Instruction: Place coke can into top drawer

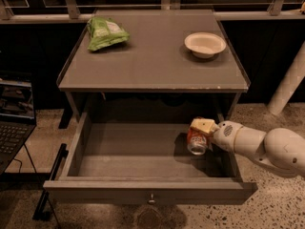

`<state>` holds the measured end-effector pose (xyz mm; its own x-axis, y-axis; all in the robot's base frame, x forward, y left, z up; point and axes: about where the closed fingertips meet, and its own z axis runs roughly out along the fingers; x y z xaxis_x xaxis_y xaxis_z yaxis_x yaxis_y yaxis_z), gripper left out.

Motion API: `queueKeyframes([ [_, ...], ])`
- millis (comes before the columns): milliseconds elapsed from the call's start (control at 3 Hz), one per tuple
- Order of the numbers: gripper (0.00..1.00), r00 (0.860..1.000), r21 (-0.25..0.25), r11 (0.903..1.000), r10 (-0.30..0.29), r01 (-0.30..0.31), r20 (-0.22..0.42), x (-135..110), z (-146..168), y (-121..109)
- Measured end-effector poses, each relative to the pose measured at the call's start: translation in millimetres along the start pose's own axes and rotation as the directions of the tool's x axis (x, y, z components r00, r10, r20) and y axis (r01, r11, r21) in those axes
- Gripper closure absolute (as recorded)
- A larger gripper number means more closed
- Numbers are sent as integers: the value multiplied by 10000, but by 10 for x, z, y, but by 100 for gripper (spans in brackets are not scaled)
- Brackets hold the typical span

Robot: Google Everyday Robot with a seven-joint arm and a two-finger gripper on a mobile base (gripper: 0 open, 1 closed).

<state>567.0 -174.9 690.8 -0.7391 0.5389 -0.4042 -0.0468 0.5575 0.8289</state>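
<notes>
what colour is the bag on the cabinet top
The bag is green, clearest in the camera view. The gripper holds the coke can inside the top drawer.

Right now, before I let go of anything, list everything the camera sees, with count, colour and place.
cabinet: one, grey, centre of view, flat top with a raised rim
top drawer: one, grey, pulled open toward the camera
knob: one, small and round, centre of the drawer front
coke can: one, red with silver ends, tilted, inside the drawer at its right side
chip bag: one, green, back left of the cabinet top
bowl: one, off-white, back right of the cabinet top
laptop: one, dark, open, on the left edge of view
post: one, white, leaning, far right
arm: one, white, reaching in from the right
hand: one, yellowish fingers, gripping the coke can inside the drawer
</notes>
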Motion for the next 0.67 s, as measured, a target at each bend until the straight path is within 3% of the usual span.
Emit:
queueKeyframes([
  [667, 36, 10000, 0, 10000, 0, 0, -1, 0, 0, 0],
])
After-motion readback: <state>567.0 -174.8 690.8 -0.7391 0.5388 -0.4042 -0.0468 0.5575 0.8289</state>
